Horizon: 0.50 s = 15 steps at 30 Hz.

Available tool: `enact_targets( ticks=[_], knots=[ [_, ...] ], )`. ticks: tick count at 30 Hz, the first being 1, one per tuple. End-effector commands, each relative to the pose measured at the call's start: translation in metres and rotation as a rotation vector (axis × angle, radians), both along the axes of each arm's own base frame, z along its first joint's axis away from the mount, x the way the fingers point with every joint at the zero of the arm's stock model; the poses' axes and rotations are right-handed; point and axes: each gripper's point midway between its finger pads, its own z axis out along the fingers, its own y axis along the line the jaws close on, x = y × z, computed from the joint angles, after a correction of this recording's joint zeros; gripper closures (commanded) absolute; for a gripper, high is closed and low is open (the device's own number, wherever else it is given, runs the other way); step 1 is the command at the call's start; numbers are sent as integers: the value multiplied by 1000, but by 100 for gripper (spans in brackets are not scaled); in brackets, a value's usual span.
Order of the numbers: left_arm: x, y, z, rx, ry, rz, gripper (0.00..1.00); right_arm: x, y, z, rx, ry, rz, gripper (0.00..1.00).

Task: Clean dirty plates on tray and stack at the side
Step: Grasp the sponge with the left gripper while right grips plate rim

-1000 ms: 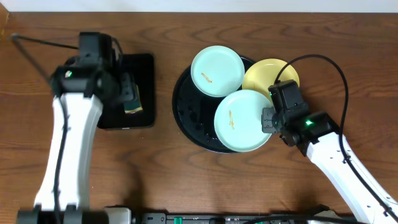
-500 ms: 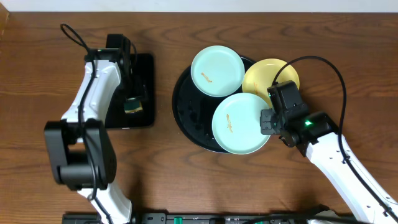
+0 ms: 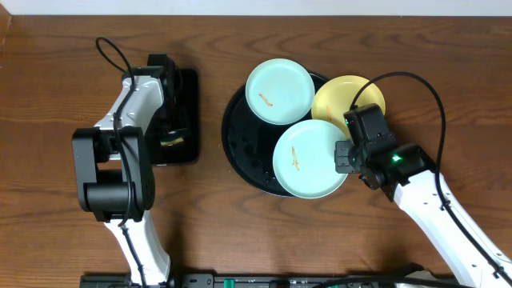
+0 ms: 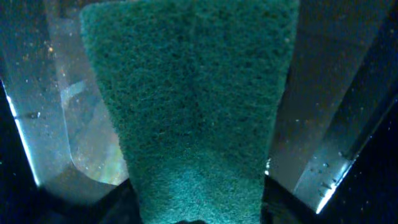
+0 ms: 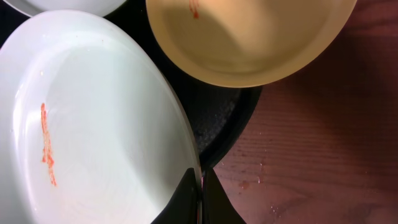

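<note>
**Round tray** (image 3: 242, 152): glossy black with a raised rim, mid-table (image 3: 448, 72). Carries two of the three plates. None cleaned or stacked at the side, judging by the smudges on show.

**Far mint plate** (image 3: 279, 92): lies at the tray's back edge and bears one small orange-brown mark.

**Yellow plate** (image 3: 352, 96): perches on the tray's right rim, partly out over the wood, just beside both mint plates. Shows a reddish smear near its edge in the right wrist view.

**Near mint plate** (image 3: 302, 157): is held up over the tray's front right, streaked with orange down its middle.

**Right gripper** (image 5: 199, 190): fingers together, pinched on the near mint plate's right rim. Probably gripped there to steady or lift that plate for wiping while leaving the soiled centre bare.

**Rectangular tray** (image 3: 190, 84): small and black, well apart to the left. Serves, it seems, as the sponge's resting place.

**Sponge** (image 4: 186, 106): green scouring face up, filling the left wrist view.

**Left gripper** (image 3: 170, 126): set down over the rectangular tray with a finger on either side of the sponge. Cannot tell whether clamped on it or merely straddling it (edges too dark to judge contact). Likely there to collect the cleaning tool.

**Next move, as a judgement:** calls for a firm hold on the sponge, then carriage across to the held plate. A thin rim pinch risks slipping under scrubbing pressure.
</note>
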Motion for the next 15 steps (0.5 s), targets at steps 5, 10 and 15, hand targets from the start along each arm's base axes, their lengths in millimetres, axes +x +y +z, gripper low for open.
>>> enact_targets(
  ticks=[5, 10, 15],
  knots=[
    [-4, 3, -6, 6, 19, 14, 92, 0, 2, 3, -1, -10, 15, 99],
    [-3, 4, -6, 7, 17, 15, 91, 0, 2, 3, -2, -9, 15, 99],
    [1, 9, -5, 6, 0, 30, 39, 0, 2, 3, -1, -9, 15, 99]
  ],
)
